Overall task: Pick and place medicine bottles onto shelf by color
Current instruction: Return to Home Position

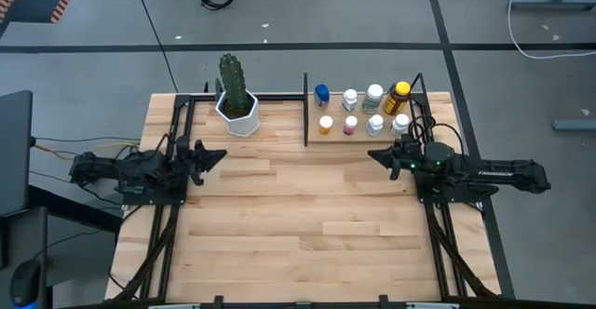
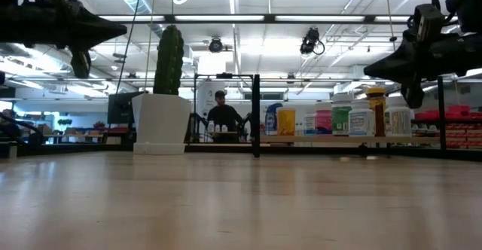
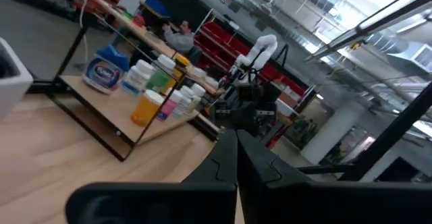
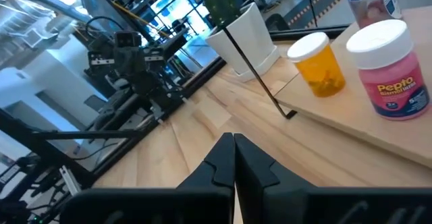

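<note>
Several medicine bottles [image 1: 361, 110] stand upright in two rows on the light-wood shelf [image 1: 346, 140] at the table's far right, framed by black posts. The far row runs blue, white, green, amber. The near row runs orange [image 4: 317, 63], pink [image 4: 390, 75], then two white-capped ones. The low view shows them in a line [image 2: 343, 118]. My left gripper [image 1: 216, 154] hovers shut over the table's left side, above the board [image 2: 120, 30]. My right gripper [image 1: 376, 154] hovers shut just in front of the shelf's near edge, above the table [image 2: 369, 71]. Neither holds anything.
A white hexagonal pot with a green cactus [image 1: 237, 104] stands at the far edge, left of the shelf's black post [image 1: 305, 110]. Bare slatted tabletop [image 1: 298, 216] lies between and in front of both arms. A person [image 2: 220, 114] sits in the room beyond the table.
</note>
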Motion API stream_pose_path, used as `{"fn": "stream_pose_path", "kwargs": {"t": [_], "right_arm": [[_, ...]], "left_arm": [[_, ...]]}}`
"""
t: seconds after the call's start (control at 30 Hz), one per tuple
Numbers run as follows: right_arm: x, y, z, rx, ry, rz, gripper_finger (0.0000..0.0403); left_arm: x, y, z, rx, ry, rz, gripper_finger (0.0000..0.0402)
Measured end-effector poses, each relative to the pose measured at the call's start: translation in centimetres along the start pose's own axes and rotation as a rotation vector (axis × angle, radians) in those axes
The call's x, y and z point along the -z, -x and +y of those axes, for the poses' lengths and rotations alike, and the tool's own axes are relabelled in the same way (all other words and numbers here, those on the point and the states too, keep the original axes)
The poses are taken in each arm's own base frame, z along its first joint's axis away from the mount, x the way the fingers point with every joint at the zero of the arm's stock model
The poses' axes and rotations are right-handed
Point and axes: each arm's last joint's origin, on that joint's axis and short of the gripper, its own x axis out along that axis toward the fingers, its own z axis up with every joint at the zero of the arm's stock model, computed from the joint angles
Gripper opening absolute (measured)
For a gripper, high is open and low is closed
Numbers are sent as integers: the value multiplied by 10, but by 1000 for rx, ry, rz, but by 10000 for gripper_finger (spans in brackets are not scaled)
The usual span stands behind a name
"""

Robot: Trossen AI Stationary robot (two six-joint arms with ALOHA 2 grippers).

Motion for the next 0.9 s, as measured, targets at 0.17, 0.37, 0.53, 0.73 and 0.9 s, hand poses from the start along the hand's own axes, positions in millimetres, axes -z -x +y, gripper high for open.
{"fn": "stream_pose_path", "kwargs": {"t": [0.17,0.37,0.53,0.73,0.9], "right_arm": [[0,0,0,-3,15,0,5],[-1,0,4,-81,84,18,5],[-1,1,6,-163,159,47,5],[0,1,7,-200,201,67,5],[0,1,8,-213,246,72,5]], "left_arm": [[8,-2,3,83,-13,27,0],[9,-2,1,174,-20,80,0],[7,-3,4,142,-64,53,0],[6,-6,11,129,-105,76,0],[4,-7,16,106,-138,67,0]]}}
